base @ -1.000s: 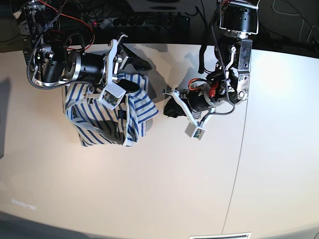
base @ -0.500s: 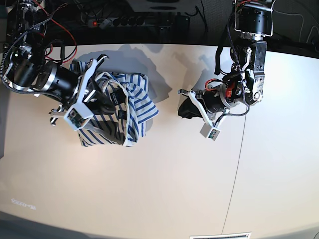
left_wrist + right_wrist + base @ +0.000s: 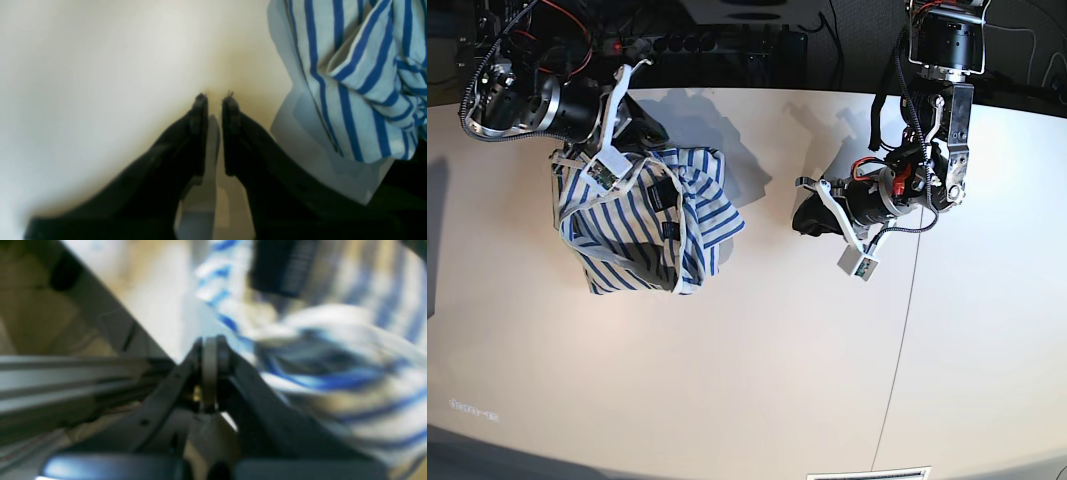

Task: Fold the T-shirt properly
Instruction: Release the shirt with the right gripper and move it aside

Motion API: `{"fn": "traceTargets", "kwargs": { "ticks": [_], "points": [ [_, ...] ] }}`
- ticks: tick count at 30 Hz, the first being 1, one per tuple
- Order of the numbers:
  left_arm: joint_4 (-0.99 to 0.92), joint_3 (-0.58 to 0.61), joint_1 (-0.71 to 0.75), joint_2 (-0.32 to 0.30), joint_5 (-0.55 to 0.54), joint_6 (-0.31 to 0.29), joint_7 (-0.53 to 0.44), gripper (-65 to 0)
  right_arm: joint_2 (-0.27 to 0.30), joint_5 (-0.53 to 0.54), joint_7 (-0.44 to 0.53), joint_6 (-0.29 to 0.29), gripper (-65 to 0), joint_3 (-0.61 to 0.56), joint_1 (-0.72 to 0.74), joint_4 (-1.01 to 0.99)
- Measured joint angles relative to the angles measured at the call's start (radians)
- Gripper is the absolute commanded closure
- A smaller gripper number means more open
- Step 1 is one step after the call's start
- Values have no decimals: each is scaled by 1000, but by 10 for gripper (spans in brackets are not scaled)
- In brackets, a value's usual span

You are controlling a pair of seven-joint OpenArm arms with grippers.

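The T-shirt (image 3: pixel 642 225), white with thin blue stripes, lies bunched in a heap on the left of the pale table (image 3: pixel 757 350). A small dark tag (image 3: pixel 669 232) shows on it. My right gripper (image 3: pixel 652 128) is shut, with no cloth seen between its fingers, at the heap's far edge. In the blurred right wrist view the gripper (image 3: pixel 210 341) sits just left of the cloth (image 3: pixel 333 366). My left gripper (image 3: pixel 797 218) hovers right of the shirt, apart from it. In the left wrist view it (image 3: pixel 214 98) is shut to a narrow slit and empty, with the shirt (image 3: pixel 350 83) at the right.
A power strip and cables (image 3: pixel 707 45) run along the dark back edge of the table. A seam (image 3: pixel 905 310) crosses the table on the right. A white label (image 3: pixel 867 473) lies at the front edge.
My right arm has swung from over the heap up toward the table's back edge. The shirt's left side now lies uncovered and spread. My left arm has shifted only slightly.
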Motion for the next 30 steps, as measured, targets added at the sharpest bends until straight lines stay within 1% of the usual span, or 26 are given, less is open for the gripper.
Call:
{"fn": "traceTargets", "kwargs": {
  "ticks": [1, 3, 7, 10, 13, 15, 17, 18, 21, 27, 28, 30],
  "points": [
    [0, 0, 0, 0, 0, 0, 0, -85, 0, 0, 19, 0, 0, 0, 1, 17],
    [0, 0, 0, 0, -3, 0, 8, -85, -2, 3, 25, 0, 0, 15, 18, 72],
    [0, 0, 0, 0, -11, -1, 17, -85, -6, 12, 44, 0, 0, 105, 48, 142],
    [0, 0, 0, -3, -15, -3, 19, -85, -9, -53, 40, 0, 0, 188, 50, 139],
    [0, 0, 0, -13, -23, -6, 21, -84, -7, -148, 68, 0, 0, 259, 50, 122],
    [0, 0, 0, -16, -29, -8, 23, -85, 0, -157, 68, -1, 0, 285, 50, 76],
    [0, 0, 0, -18, -37, -14, 24, -85, 3, -128, 69, 0, 0, 284, 47, 23],
    [0, 0, 0, -17, -42, -14, 27, -84, 3, -113, 71, 0, 0, 270, 45, -5],
    [0, 1, 0, -17, -48, -17, 27, -85, 6, -123, 64, -1, 0, 189, 44, -89],
    [0, -14, 0, -17, -49, -18, 31, -84, 8, -115, 79, 0, 0, -114, 48, -124],
    [0, -28, 0, -17, -52, -18, 35, -84, 8, -112, 78, -1, 0, -151, 56, -124],
    [0, -68, 1, -17, -78, -20, 44, -84, 8, -108, 80, -1, 0, -187, 74, -124]
  ]
}}
